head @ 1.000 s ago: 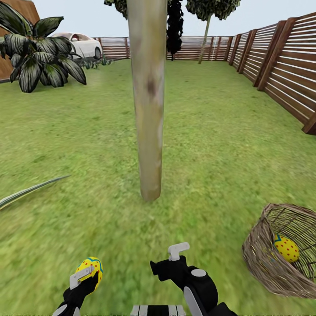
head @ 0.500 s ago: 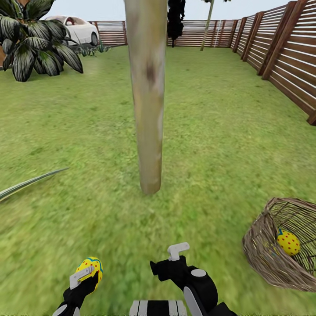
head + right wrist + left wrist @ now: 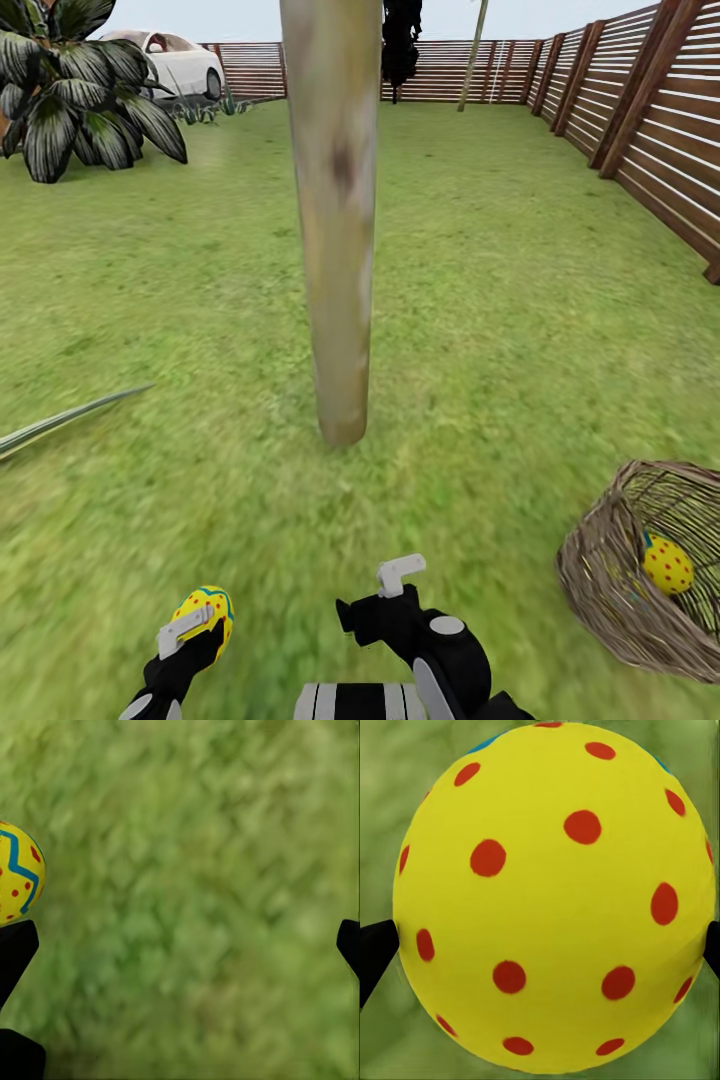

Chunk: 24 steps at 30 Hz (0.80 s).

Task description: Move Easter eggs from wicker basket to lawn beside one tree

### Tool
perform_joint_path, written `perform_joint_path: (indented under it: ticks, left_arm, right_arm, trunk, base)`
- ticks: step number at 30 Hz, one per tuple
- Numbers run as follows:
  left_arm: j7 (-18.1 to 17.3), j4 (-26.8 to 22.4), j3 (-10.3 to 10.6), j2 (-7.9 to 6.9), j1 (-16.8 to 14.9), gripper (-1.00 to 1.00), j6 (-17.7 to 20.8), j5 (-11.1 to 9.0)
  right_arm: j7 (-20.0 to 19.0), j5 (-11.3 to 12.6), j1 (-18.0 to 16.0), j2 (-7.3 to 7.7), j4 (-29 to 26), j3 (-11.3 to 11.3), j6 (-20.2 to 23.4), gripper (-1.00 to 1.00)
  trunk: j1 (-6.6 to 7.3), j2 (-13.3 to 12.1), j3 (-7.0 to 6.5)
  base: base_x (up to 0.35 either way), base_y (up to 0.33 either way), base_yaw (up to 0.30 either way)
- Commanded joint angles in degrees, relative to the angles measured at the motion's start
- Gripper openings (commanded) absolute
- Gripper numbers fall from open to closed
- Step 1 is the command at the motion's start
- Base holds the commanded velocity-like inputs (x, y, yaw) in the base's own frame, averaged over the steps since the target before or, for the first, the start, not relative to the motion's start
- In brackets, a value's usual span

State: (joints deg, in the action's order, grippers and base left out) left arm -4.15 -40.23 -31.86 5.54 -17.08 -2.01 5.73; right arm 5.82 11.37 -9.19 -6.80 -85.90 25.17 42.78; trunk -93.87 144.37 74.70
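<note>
No text, label, brand, number or sign can be read anywhere — not on the white car [image 3: 180,62] parked beyond the far left corner of the lawn [image 3: 500,300], whose plate and badges are too small to tell, and not on the slatted fence [image 3: 650,130] along the right edge. The Easter egg [image 3: 555,900] carries only painted red dots and a blue zigzag band — decoration, not writing — and the wicker basket [image 3: 600,580] bears no tag.

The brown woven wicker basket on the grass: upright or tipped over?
Upright: the brown wicker basket stands on its base, its mouth open upward, one yellow egg inside.
</note>
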Motion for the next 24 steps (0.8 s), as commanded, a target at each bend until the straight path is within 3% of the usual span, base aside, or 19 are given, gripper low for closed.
perform_joint_path:
  ticks: [1,24]
  left_arm:
    - [-0.42,0.02,-0.47,0.09,-0.06,-1.0,-0.19,0.6]
    - [-0.46,0.04,-0.42,0.11,-0.06,-1.0,-0.27,0.6]
  right_arm:
    - [0.6,0.6,-0.04,0.02,-0.06,0.13,0.2,1.0]
    - [0.6,0.59,-0.04,0.04,-0.06,0.23,0.18,1.0]
  trunk:
    - [-0.02,0.02,0.04]
    - [-0.15,0.08,1.15]
  base:
    - [0.294,0.0,0.0]
    - [0.024,0.0,0.0]
